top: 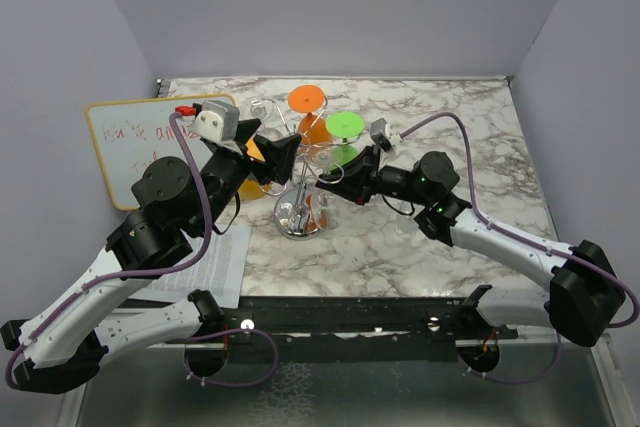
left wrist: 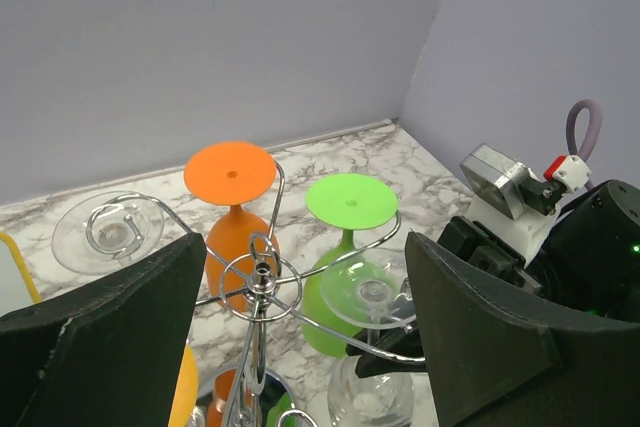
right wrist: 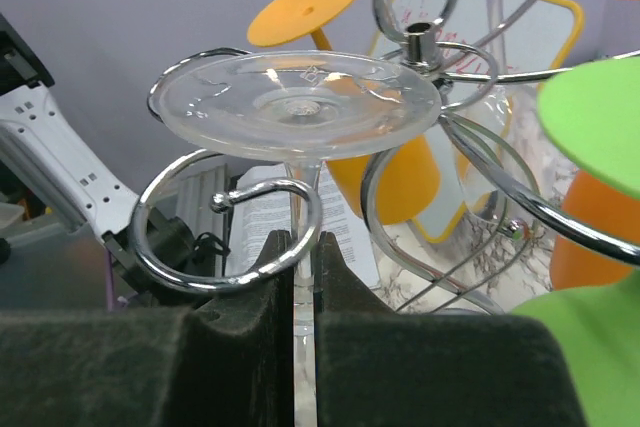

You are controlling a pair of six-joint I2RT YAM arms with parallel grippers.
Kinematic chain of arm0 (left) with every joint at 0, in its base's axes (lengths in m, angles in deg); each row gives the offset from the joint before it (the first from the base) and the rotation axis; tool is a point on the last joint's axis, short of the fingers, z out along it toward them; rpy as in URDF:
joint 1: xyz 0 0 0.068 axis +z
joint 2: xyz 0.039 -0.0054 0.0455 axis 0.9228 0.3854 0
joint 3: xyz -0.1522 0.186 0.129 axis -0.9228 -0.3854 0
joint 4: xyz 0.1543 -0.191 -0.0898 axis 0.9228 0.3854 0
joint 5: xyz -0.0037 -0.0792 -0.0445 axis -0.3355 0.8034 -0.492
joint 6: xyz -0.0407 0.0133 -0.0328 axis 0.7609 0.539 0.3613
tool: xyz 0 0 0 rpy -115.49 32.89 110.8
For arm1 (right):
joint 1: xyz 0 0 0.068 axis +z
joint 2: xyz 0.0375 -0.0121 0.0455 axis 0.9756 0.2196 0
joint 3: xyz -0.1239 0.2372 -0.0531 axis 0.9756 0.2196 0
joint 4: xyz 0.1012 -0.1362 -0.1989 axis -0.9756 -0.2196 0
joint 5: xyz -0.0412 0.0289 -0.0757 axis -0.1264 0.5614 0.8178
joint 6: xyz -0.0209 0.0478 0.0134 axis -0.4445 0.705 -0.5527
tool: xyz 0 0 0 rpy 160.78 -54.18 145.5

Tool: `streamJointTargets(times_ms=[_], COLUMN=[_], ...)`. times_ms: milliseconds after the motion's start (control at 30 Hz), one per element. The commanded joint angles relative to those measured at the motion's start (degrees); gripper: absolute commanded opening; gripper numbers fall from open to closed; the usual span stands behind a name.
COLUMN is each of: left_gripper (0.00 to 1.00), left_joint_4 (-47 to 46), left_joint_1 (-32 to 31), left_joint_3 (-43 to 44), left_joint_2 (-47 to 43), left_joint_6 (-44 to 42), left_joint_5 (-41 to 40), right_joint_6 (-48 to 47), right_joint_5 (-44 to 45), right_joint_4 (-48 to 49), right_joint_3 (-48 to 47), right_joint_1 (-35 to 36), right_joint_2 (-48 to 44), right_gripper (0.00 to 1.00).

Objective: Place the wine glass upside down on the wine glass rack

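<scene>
The wine glass rack [top: 297,217] stands mid-table, its chrome post [left wrist: 261,277] rising to curled arms. My right gripper [right wrist: 302,247] is shut on the stem of a clear wine glass [right wrist: 300,102], which is held upside down. The glass's foot sits just above a curled arm [right wrist: 230,237], and the stem stands at that loop's right edge. From the left wrist view the same glass [left wrist: 375,292] hangs to the right of the post. My left gripper [left wrist: 305,247] is open and holds nothing, its fingers standing either side of the rack's top.
Orange [left wrist: 232,172], green [left wrist: 350,199], yellow [right wrist: 395,177] and another clear glass [left wrist: 108,232] hang upside down on the rack. A whiteboard [top: 130,147] and a printed sheet [top: 215,262] lie at the left. Grey walls close in the back and sides.
</scene>
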State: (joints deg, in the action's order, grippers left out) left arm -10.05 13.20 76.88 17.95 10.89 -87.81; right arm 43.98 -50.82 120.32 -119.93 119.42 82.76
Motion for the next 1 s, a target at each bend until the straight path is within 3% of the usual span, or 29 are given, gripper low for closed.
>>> streamJointTargets(times_ms=[0, 367, 767, 967], left_gripper=[0.82, 0.82, 0.82, 0.82], left_joint_4=[0.2, 0.12, 0.12, 0.16], left_joint_1=[-0.06, -0.1, -0.09, -0.03], left_joint_3=[-0.69, -0.72, -0.99, -1.12], left_joint_2=[-0.31, -0.01, -0.58, -1.06], left_joint_6=[-0.7, -0.76, -0.4, -0.34], left_joint_5=[-1.4, -1.49, -1.34, -1.37], right_joint_6=[-1.12, -0.87, -1.27, 0.18], right_joint_5=[-6.6, -9.31, 6.12, 7.56], right_joint_4=[-1.54, 0.38, -0.16, 0.2], right_joint_3=[-3.13, 0.13, 4.0, 3.48], right_joint_1=[1.32, 1.93, 1.93, 1.93], right_joint_2=[0.0, -3.71, -6.69, -4.84], right_gripper=[0.01, 0.01, 0.05, 0.13])
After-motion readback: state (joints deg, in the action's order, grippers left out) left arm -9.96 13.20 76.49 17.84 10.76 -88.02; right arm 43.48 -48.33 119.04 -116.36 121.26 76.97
